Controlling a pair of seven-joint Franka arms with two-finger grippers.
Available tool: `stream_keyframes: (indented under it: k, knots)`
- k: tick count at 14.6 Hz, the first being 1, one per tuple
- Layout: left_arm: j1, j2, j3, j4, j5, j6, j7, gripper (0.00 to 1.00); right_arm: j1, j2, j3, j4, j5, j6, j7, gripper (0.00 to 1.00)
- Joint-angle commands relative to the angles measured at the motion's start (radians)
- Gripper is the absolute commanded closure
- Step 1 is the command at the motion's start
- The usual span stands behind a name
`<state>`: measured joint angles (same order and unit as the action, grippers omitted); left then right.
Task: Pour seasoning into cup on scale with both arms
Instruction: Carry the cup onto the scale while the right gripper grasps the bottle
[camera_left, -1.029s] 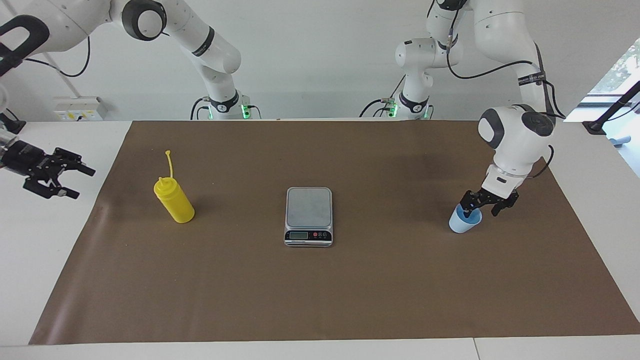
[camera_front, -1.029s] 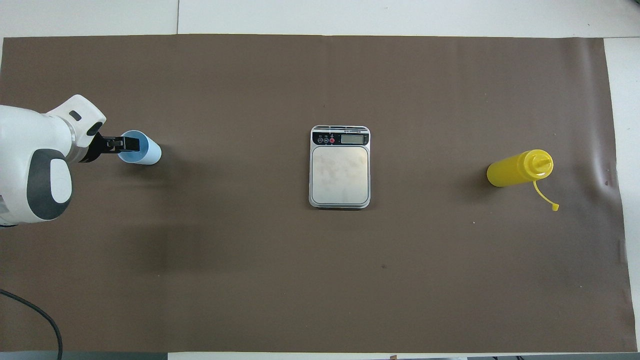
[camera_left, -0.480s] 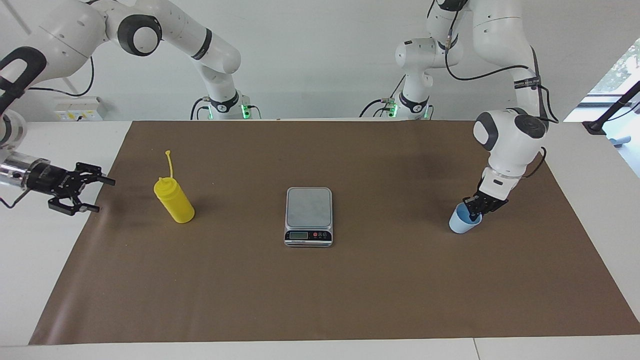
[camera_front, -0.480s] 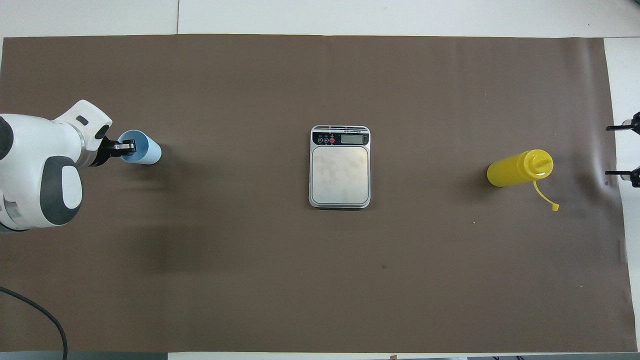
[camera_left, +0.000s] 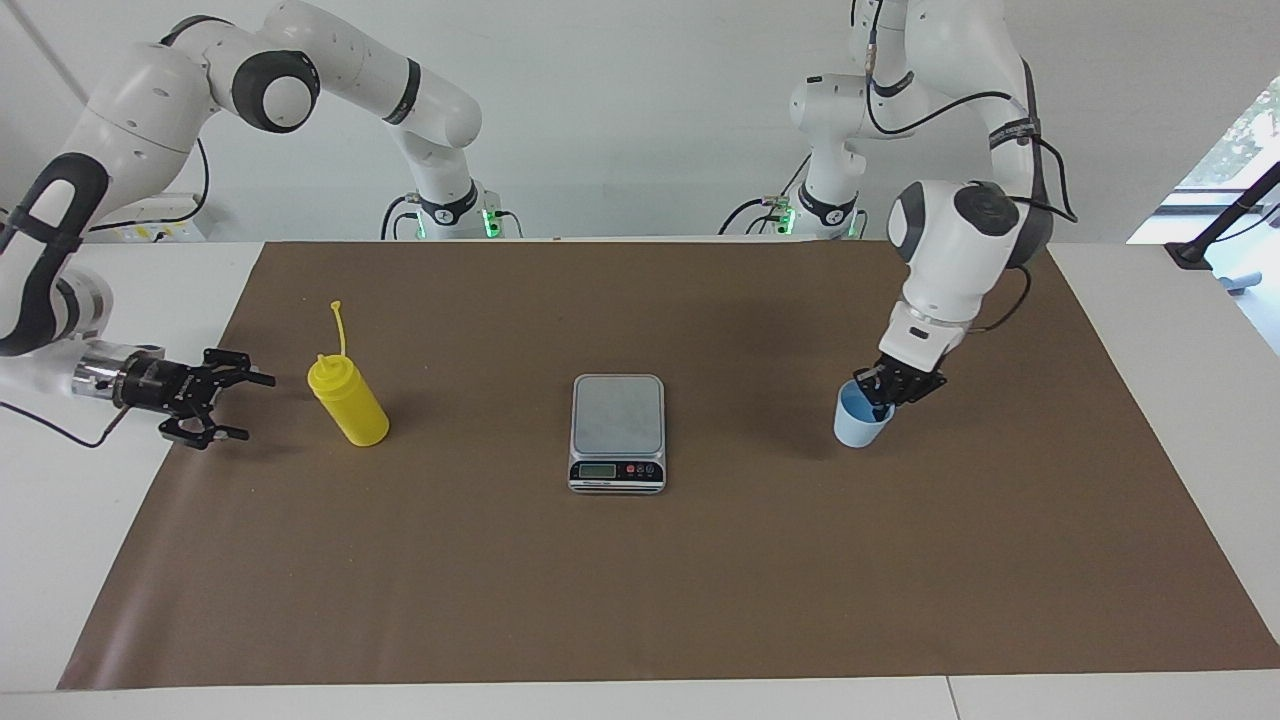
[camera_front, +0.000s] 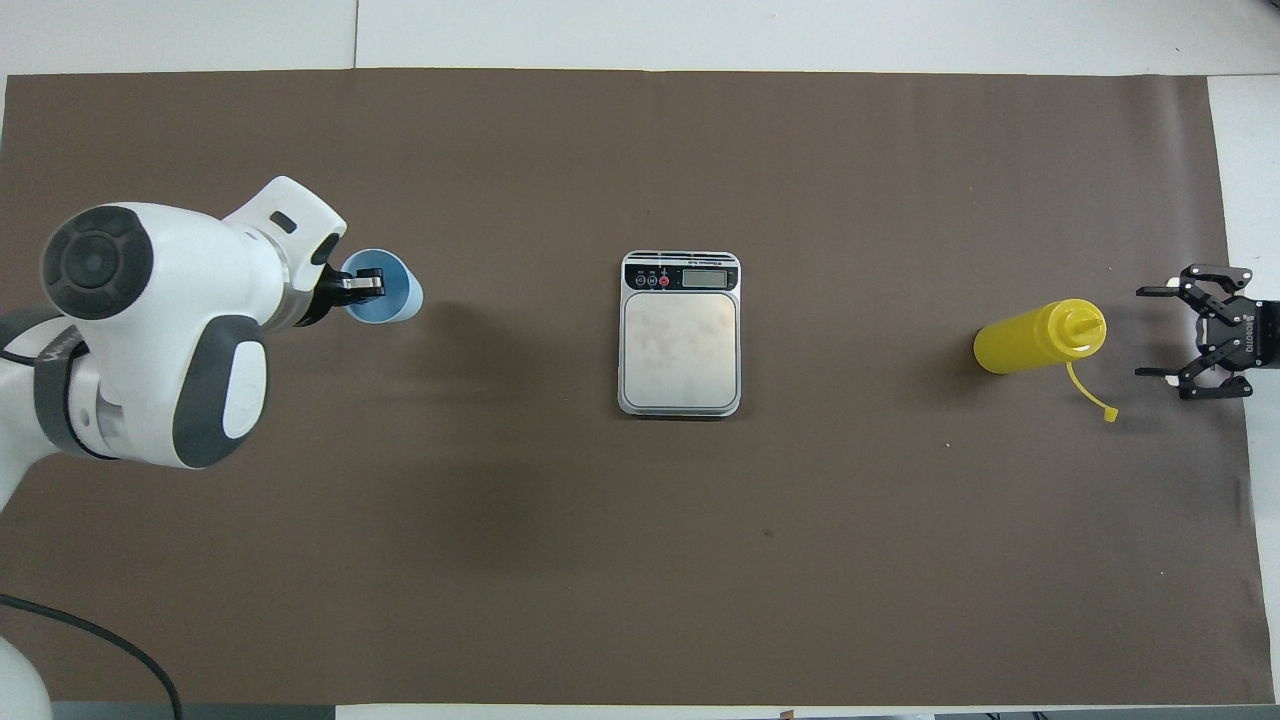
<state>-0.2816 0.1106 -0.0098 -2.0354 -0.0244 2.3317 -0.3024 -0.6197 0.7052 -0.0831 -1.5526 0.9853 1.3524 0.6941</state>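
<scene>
A brown paper-like mat (camera_left: 640, 560) covers the white table. Both views show the small blue tapered cup (camera_left: 858, 421) lifted above the mat, the left gripper (camera_left: 893, 388) pinched on its rim. At mid-mat sits the silver-plated rectangular scale (camera_left: 618, 432). The right gripper (camera_left: 222, 402), fingers spread, hovers beside the upright yellow plastic squeeze bottle (camera_left: 347, 400).

Yellow seasoning (camera_left: 348, 401) upright; grey scale (camera_left: 618, 433) mid-table — light blue cup (camera_left: 861, 417) lifted, pinched at its rim.
</scene>
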Motion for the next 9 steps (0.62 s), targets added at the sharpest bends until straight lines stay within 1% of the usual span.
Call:
stream_keyframes:
  k: [1, 2, 3, 4, 6, 7, 9]
  knots:
    - [-0.158, 0.009, 0.017, 0.023, 0.006, -0.037, -0.183, 1.0, 0.023, -0.061, 0.008, -0.133, 0.032, 0.043, -0.076, 0.0]
    - [-0.21, 0.015, 0.016, 0.03, 0.006, -0.034, -0.261, 1.0, 0.032, -0.07, 0.006, -0.153, 0.044, 0.045, -0.08, 0.0]
    - [-0.253, 0.041, 0.017, 0.059, 0.006, -0.038, -0.324, 1.0, 0.04, -0.075, 0.008, -0.171, 0.061, 0.047, -0.082, 0.0]
    - [-0.299, 0.076, 0.017, 0.104, 0.006, -0.041, -0.378, 1.0, 0.052, -0.085, 0.006, -0.181, 0.07, 0.053, -0.081, 0.0]
    - [-0.356, 0.135, 0.017, 0.188, 0.009, -0.08, -0.47, 1.0, 0.081, -0.111, 0.008, -0.225, 0.075, 0.109, -0.08, 0.0]
    - [-0.393, 0.183, 0.017, 0.243, 0.036, -0.109, -0.51, 1.0, 0.096, -0.119, 0.008, -0.251, 0.096, 0.137, -0.085, 0.0]
    - [-0.427, 0.282, 0.017, 0.37, 0.082, -0.141, -0.608, 1.0, 0.118, -0.127, 0.008, -0.276, 0.114, 0.171, -0.106, 0.0]
